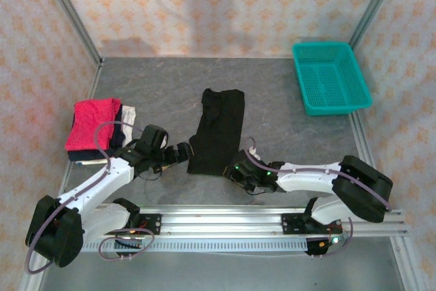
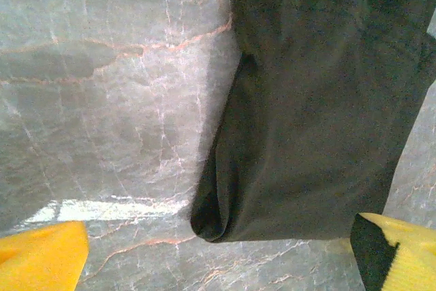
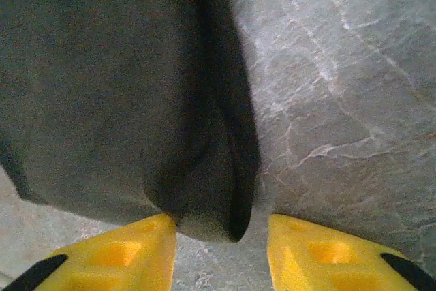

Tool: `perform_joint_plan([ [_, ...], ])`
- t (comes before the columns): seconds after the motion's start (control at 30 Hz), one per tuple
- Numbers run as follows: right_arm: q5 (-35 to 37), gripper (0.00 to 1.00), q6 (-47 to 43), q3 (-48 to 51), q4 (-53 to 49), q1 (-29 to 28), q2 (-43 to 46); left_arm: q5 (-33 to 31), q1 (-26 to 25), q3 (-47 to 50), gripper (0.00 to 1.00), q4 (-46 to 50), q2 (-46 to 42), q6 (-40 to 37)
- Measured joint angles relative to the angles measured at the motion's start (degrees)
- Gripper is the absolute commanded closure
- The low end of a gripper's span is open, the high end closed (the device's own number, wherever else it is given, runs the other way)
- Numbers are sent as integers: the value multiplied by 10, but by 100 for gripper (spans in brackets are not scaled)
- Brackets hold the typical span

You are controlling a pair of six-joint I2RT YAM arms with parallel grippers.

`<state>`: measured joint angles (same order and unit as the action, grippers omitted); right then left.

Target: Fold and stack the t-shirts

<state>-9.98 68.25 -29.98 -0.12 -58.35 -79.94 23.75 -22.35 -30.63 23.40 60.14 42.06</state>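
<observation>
A black t-shirt (image 1: 216,131) lies folded into a long strip in the middle of the table. My left gripper (image 1: 181,154) sits at its near left corner. In the left wrist view that gripper (image 2: 218,264) is wide open, its yellow fingertips (image 2: 42,260) flanking the shirt's rounded corner (image 2: 306,134) without touching it. My right gripper (image 1: 236,168) is at the near right corner. In the right wrist view it (image 3: 221,257) is open around the folded corner (image 3: 204,195); bare table shows beside the right finger. A crimson-pink t-shirt (image 1: 92,122) lies folded on top of a pile at the left.
A teal mesh basket (image 1: 332,78) stands at the back right. Under the pink shirt, white and dark folded layers (image 1: 127,119) stick out of the pile. Patterned walls close in the grey stone-look table (image 1: 157,86) on three sides.
</observation>
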Motion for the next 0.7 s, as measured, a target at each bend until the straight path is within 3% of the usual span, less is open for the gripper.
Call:
perform_joint_plan([
  [0.1, 2, 79, 1, -3, -15, 0, -4, 10, 0, 19, 0, -5, 0, 0],
  [0.37, 1, 62, -7, -11, -15, 0, -4, 14, -11, 38, 0, -14, 0, 0],
  [0.7, 2, 61, -7, -13, 55, 0, -10, 13, -21, 47, 0, -24, 0, 0],
])
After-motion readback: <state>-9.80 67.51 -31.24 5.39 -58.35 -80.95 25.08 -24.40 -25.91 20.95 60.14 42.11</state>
